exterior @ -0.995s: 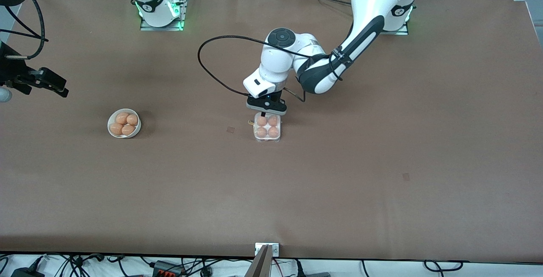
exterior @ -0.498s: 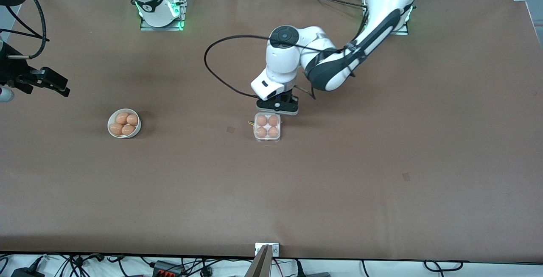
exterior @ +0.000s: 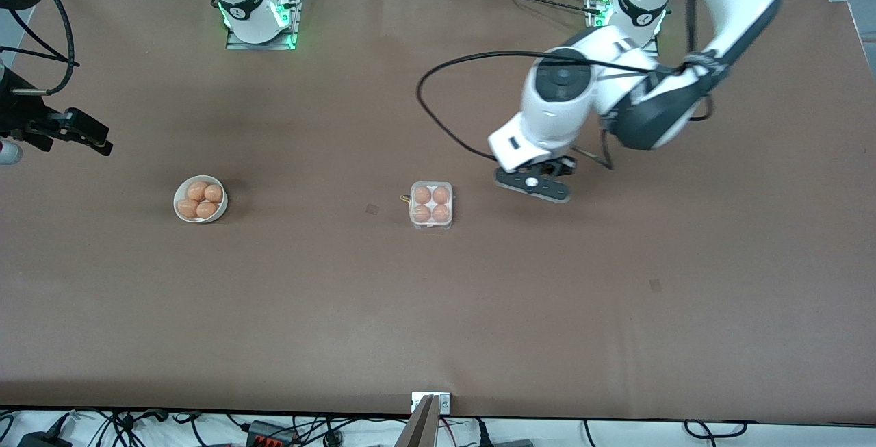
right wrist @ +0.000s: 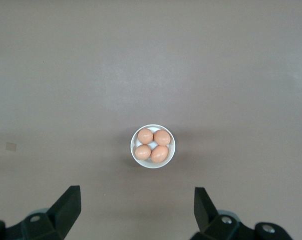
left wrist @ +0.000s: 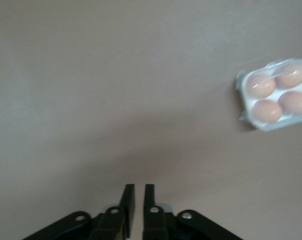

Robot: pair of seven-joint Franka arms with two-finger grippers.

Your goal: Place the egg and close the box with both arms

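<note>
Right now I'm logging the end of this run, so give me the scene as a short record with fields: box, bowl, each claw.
box: box on the table, lid down, four eggs inside, one per cell
bowl: white bowl toward the right arm's end of the table, holding four eggs
left claw: left claw over bare table beside the box, fingers nearly together, holding nothing
right claw: right claw high at the right arm's end of the table, open, empty, looking down on the bowl; this arm waits
task state: box full and closed
</note>
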